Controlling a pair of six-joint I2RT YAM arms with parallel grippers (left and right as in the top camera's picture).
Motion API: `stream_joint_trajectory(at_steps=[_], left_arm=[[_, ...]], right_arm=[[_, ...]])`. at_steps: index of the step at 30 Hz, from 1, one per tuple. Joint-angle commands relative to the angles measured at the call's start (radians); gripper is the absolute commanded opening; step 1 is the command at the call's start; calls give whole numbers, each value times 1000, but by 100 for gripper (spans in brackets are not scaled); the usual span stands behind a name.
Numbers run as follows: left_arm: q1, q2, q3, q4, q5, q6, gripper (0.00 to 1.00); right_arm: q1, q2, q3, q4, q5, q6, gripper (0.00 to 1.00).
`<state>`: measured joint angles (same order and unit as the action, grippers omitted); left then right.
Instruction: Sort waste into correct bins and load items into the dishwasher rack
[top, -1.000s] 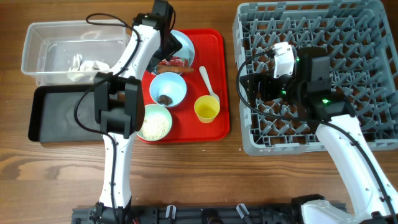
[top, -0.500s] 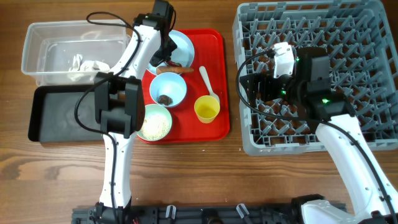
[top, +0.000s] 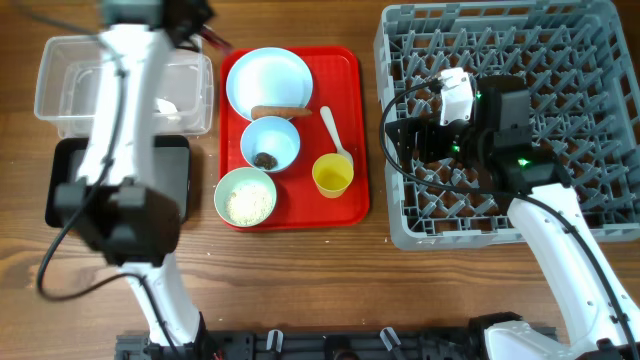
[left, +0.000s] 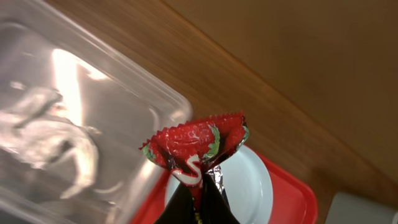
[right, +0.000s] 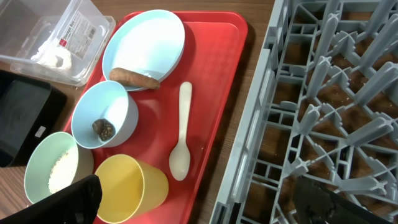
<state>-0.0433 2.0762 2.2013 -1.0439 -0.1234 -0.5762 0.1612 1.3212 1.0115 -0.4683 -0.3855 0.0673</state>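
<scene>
My left gripper (left: 199, 210) is shut on the red wrapper (left: 196, 144) and holds it up near the clear tub's (top: 60, 70) far right corner. Crumpled white paper (left: 53, 134) lies inside that tub. The black tray (top: 68, 190) sits in front of it. On the red serving tray (top: 345, 75) stand the pale blue plate (top: 268, 75) with the sausage piece (top: 280, 111) on its near rim, a blue bowl (top: 270, 143) with dark crumbs, a green bowl (top: 247, 196) of rice grains, the yellow cup (top: 332, 176) and the white spoon (top: 333, 133). My right gripper (right: 199, 205) hangs open over the dishwasher rack's (top: 560, 60) left edge, empty.
The left arm (top: 125, 130) stretches over the black tray and the clear tub, hiding part of both. Bare wooden table (top: 330, 280) runs along the front. The rack's upright pegs (right: 336, 81) stand close under my right gripper.
My left gripper closed on the red wrapper at the plate, lifted it and swung left towards the clear tub. The sausage piece stays on the plate. The right arm has not moved.
</scene>
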Motion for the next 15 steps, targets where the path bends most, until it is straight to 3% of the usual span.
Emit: stream_joint_trajectory(at_steps=[1, 4, 5, 6, 7, 15], left_arm=[[135, 26, -23, -45, -14, 14, 4], [208, 84, -55, -45, -16, -8, 4], [221, 103, -58, -46, -16, -8, 16], [234, 130, -58, -46, -16, -7, 62], [240, 146, -58, -47, -16, -7, 100], [207, 64, -53, -11, 10, 24, 100]], right_arm=[[4, 13, 21, 3, -20, 15, 100], [4, 13, 21, 7, -20, 14, 100], [4, 13, 21, 8, -20, 14, 100], [4, 12, 21, 8, -20, 15, 100], [4, 12, 21, 8, -20, 15, 100], [4, 12, 21, 11, -20, 14, 100]])
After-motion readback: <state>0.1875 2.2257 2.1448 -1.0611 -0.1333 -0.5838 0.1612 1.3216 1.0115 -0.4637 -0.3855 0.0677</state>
